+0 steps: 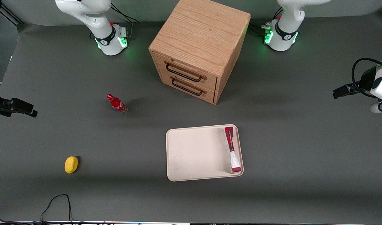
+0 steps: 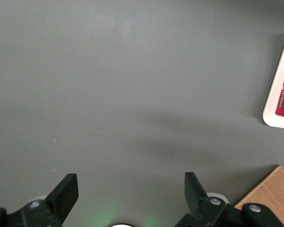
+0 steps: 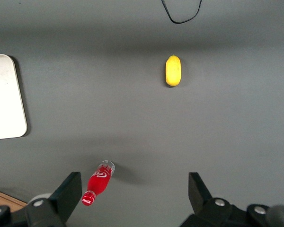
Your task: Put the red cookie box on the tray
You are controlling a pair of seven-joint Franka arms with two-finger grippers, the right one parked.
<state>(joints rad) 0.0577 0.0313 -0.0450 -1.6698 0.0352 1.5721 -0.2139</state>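
Red cookie box (image 1: 232,149) sits on edge inside the tray (image 1: 194,153), leaning on the rim at the working arm's end, long side along that rim, probably because it was set down narrow-side first. Placement looks done. Hand (image 2: 130,191) hangs over bare grey worktop (image 2: 123,85), well apart from the tray toward the working arm's end, fingers (image 2: 66,191) spread wide, gripping nothing. Arm reads as pulled back, wrist camera looking down at the worktop.
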